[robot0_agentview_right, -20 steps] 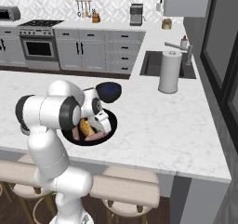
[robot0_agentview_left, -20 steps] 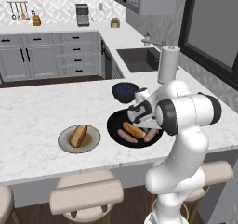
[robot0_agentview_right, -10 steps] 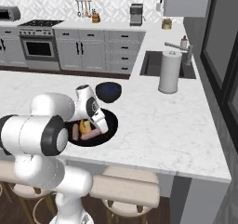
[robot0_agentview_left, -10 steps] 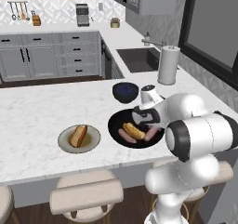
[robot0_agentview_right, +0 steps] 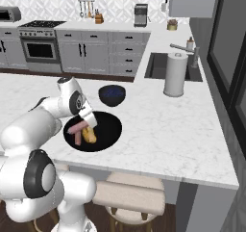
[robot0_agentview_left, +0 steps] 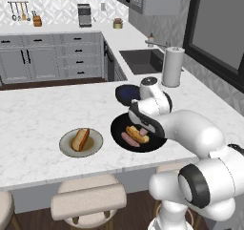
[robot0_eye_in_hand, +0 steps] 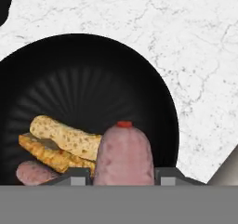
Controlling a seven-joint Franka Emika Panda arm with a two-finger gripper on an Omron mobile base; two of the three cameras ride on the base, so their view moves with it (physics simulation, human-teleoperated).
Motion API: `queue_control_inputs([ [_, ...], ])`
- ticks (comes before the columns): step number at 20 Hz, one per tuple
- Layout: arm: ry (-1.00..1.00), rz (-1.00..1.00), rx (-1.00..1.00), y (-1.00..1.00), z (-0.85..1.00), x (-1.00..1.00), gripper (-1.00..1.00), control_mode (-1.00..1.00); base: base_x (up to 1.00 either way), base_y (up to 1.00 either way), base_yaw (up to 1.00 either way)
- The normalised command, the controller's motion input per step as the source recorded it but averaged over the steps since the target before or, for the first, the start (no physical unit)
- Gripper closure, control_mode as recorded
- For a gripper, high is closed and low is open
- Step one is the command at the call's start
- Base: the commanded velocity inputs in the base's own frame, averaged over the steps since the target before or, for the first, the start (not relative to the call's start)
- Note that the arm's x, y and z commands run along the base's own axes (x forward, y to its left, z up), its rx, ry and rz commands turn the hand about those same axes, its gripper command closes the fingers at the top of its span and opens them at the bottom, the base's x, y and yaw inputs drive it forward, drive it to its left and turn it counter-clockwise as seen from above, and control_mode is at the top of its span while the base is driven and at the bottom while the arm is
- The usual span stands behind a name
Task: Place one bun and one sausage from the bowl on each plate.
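The wide black bowl point(robot0_agentview_left: 119, 129) point(robot0_agentview_right: 108, 125) point(robot0_eye_in_hand: 93, 69) holds a split bun point(robot0_agentview_left: 139, 134) point(robot0_agentview_right: 90, 136) point(robot0_eye_in_hand: 62, 141) and pink sausages. My gripper point(robot0_agentview_left: 141, 125) point(robot0_agentview_right: 88, 123) point(robot0_eye_in_hand: 122, 174) is raised above the bowl and is shut on one sausage point(robot0_eye_in_hand: 124, 148), which stands between both fingertips. Another sausage point(robot0_eye_in_hand: 33, 172) point(robot0_agentview_left: 127, 140) lies beside the bun. Left of the bowl sits the grey-rimmed plate point(robot0_agentview_left: 66, 150), carrying a bun with a sausage point(robot0_agentview_left: 80, 139). The white plate is out of view.
A smaller dark blue bowl point(robot0_agentview_left: 127, 93) point(robot0_agentview_right: 112, 94) stands just behind the black bowl. A paper towel roll point(robot0_agentview_left: 171, 67) point(robot0_agentview_right: 175, 74) stands by the sink point(robot0_agentview_right: 158, 65). Stools point(robot0_agentview_left: 88, 200) line the counter's near edge.
The arm has swung its elbow round toward the front, and the gripper has risen above the black bowl. The plate and its food have not moved.
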Motion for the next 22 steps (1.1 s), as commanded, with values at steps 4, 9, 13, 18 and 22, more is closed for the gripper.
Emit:
queue_control_inputs([
  [4, 0.11, 0.13, 0.07, 1.0, 0.65, 0.0, 1.0, -1.0, 0.0, 0.0, 0.0],
  [9, 0.14, 0.16, 0.06, 1.0, 0.05, 0.0, 1.0, -1.0, 0.0, 0.0, 0.0],
  [13, 0.15, 0.13, 0.08, 1.0, 0.0, 0.04, 1.0, -1.0, 0.0, 0.0, 0.0],
  [18, 0.06, 0.07, 0.05, 0.71, -0.17, 0.31, 1.0, -1.0, 0.0, 0.0, 0.0],
  [22, 0.0, 0.01, 0.02, 0.44, -0.47, 0.48, 1.0, -1.0, 0.0, 0.0, 0.0],
])
